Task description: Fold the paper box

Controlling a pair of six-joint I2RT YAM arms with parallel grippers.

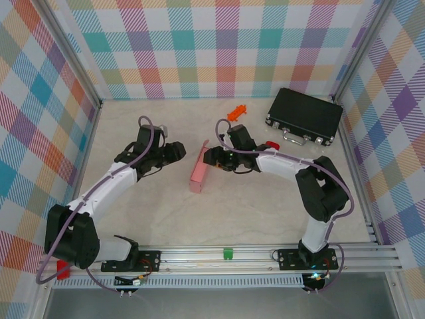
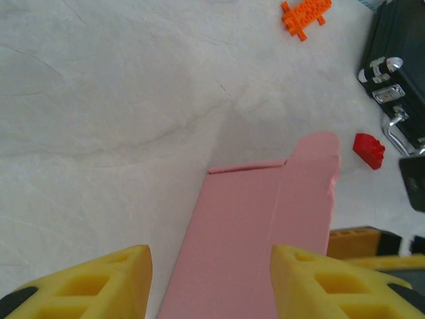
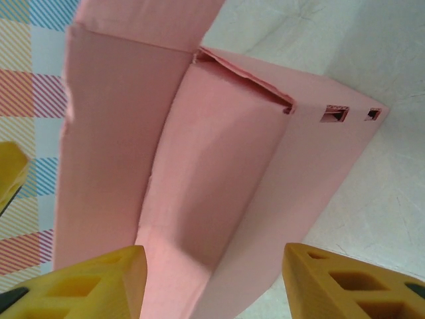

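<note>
The pink paper box [image 1: 198, 171] stands partly folded on the table between my two grippers. In the left wrist view its flat pink side [image 2: 252, 232] runs up between my yellow fingers. The left gripper [image 2: 209, 287] is open, with a gap on its left side. The right wrist view shows the box [image 3: 219, 173] from its open end: a raised flap at upper left, an inner wall, and an outer side with two small slots. My right gripper [image 3: 212, 282] is open astride this end, with bare table beside the right finger. From above, the left gripper [image 1: 176, 151] is left of the box and the right gripper [image 1: 210, 158] is at its right.
A black hard case [image 1: 304, 116] lies at the back right. An orange toy piece [image 1: 236, 113] sits behind the box, and a small red object [image 1: 272, 145] lies beside the right arm. Checked walls close the table on three sides.
</note>
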